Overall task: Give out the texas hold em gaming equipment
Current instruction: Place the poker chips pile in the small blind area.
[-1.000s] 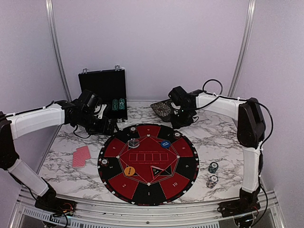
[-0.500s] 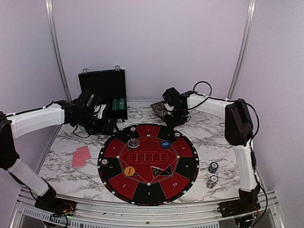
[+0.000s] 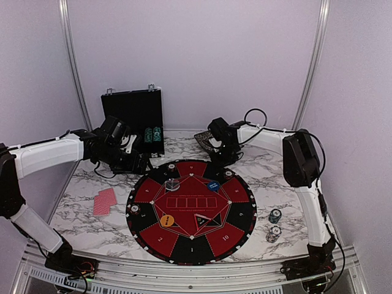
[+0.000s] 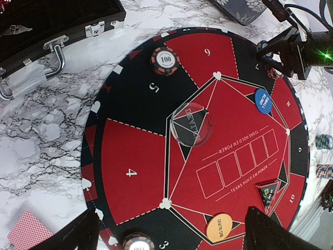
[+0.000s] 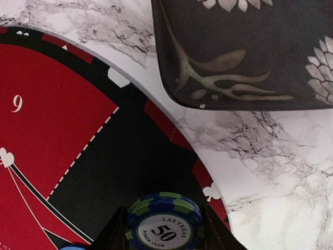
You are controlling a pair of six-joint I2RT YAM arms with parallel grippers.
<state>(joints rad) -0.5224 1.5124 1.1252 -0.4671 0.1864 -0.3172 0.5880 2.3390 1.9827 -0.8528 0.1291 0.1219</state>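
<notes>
change: the right gripper (image 5: 165,232) has swung left to the far rim of the mat (image 3: 153,190), half-closed on a green-blue 50 chip (image 5: 164,221), probably for the next seat | left gripper (image 4: 171,212): wide open, empty, over the mat | count: three button discs (image 4: 263,100), three single chips (image 4: 166,61) on the mat, two chip stacks (image 3: 275,215) and seemingly two red-backed cards (image 3: 105,201) on the table (image 3: 79,184)
</notes>
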